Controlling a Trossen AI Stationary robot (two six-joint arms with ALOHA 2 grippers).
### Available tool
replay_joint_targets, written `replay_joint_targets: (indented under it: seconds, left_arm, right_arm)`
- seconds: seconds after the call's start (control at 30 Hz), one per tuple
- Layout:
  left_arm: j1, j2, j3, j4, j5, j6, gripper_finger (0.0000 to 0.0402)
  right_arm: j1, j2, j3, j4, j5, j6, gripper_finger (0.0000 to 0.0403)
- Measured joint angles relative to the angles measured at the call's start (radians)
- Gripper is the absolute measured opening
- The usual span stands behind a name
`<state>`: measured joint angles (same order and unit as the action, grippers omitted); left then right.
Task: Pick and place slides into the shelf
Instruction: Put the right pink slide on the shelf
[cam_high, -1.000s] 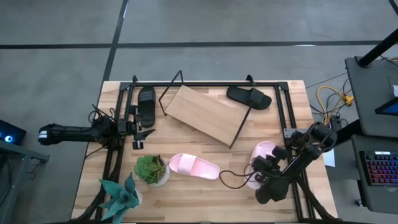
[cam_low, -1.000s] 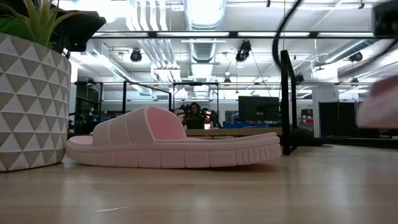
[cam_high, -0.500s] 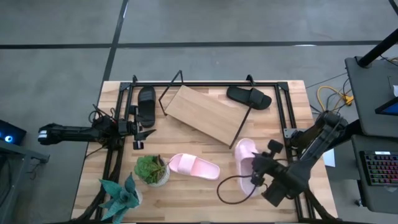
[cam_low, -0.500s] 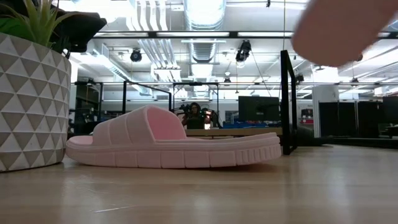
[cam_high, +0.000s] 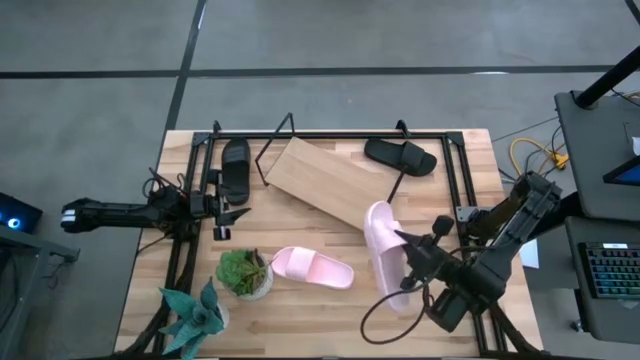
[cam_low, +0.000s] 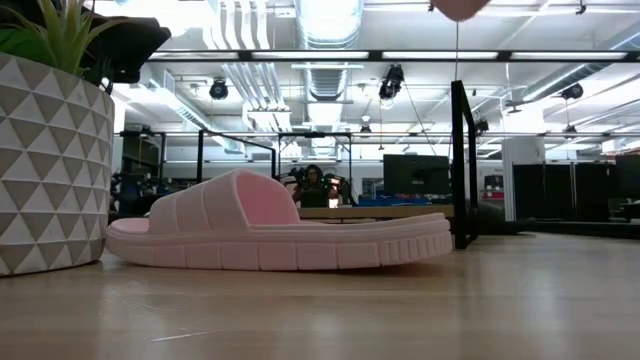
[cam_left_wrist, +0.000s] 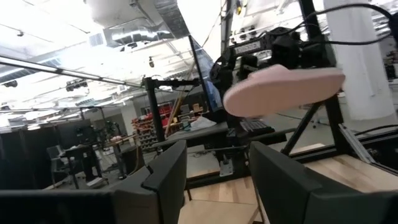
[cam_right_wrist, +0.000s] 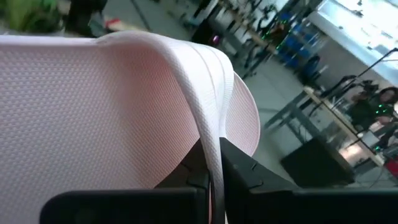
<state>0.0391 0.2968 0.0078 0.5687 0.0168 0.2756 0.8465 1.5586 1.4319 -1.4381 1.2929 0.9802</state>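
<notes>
Your light wooden tabletop (cam_high: 300, 310) carries the flat light-wood shelf board (cam_high: 325, 182) on its black wire frame, lying askew with nothing resting on it. One black foam slide (cam_high: 235, 168) lies just beside its left end, another black slide (cam_high: 400, 156) near its right end. A pale pink slide (cam_high: 313, 267) rests beside the patterned plant pot (cam_high: 243, 274). Your right gripper (cam_high: 408, 258) is clamped on the strap of the second pink slide (cam_high: 384, 253), lifted beside the shelf's near corner. Your left gripper (cam_high: 222, 212), fingers apart, waits at the left edge.
</notes>
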Motion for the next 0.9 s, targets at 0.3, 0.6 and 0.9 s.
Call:
replay_joint_targets:
  seconds: [0.3,0.6,0.9]
  left_arm:
    - [0.000,0.011,0.003,0.002,0.102,-0.003,0.0162]
    - [0.000,0.012,0.003,0.000,0.102,-0.002,0.0162]
    - [0.000,0.013,0.003,0.000,0.131,0.002,0.0162]
  right_arm:
    - [-0.052,-0.002,0.088,0.187,-0.126,0.038,0.0010]
    - [-0.133,0.003,0.254,0.277,-0.504,-0.259,0.0009]
    - [-0.202,0.011,0.284,0.407,-0.584,-0.835,0.0009]
